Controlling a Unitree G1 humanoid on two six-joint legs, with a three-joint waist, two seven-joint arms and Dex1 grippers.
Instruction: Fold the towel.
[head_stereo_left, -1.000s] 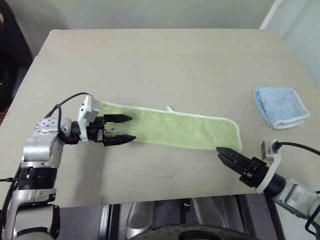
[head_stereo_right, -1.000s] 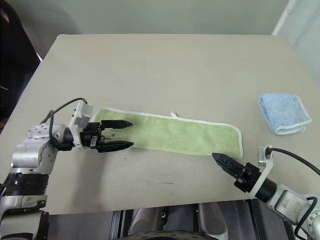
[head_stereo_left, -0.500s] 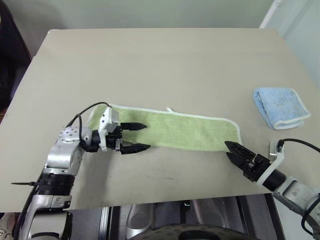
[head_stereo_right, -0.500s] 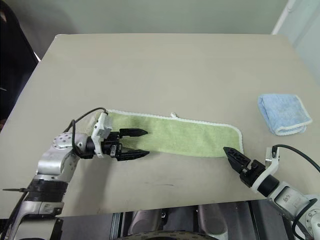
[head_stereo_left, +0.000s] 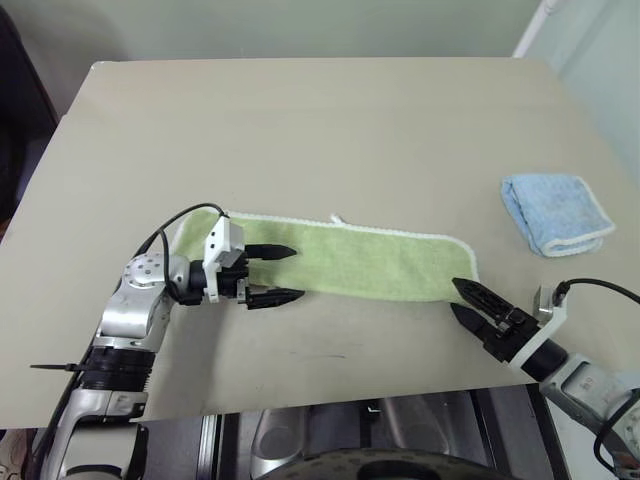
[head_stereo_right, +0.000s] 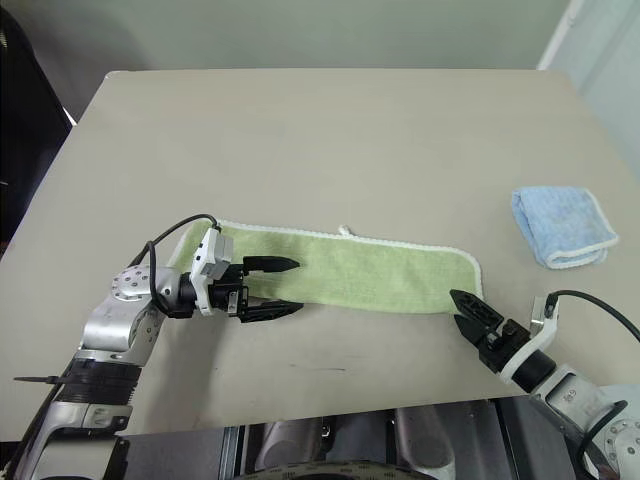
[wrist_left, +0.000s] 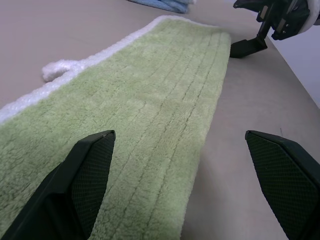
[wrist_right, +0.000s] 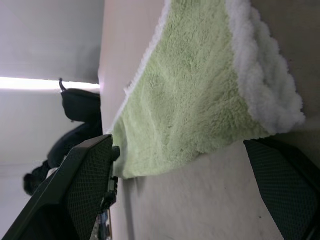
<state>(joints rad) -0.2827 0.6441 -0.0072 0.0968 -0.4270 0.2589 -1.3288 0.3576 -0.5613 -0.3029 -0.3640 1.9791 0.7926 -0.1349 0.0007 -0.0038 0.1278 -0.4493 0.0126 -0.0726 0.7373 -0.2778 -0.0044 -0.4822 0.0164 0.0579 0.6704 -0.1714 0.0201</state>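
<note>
The beige desk (head_stereo_left: 330, 120) carries everything here. On it the light green towel (head_stereo_left: 370, 262) lies flat as 1 long strip with white stitched edging, stretched between the 2 hands, its small white loop (head_stereo_left: 340, 217) on the edge away from them. The left hand (head_stereo_left: 285, 273) sits at the towel's left end with its 2 black fingers spread wide and released: 1 finger lies over the green cloth, the other just off the near edge over bare desk, so the towel's near edge runs between them; whether the fingers touch the cloth cannot be told. The right hand (head_stereo_left: 472, 303) is just beside the towel's right end, at its near corner, its fingers likewise parted and grasping nothing; in the right wrist view the white-edged corner (wrist_right: 270, 95) lies between its 2 fingers. A smaller folded light blue towel (head_stereo_left: 555, 212) rests well apart, beyond the right hand and further to the right.
</note>
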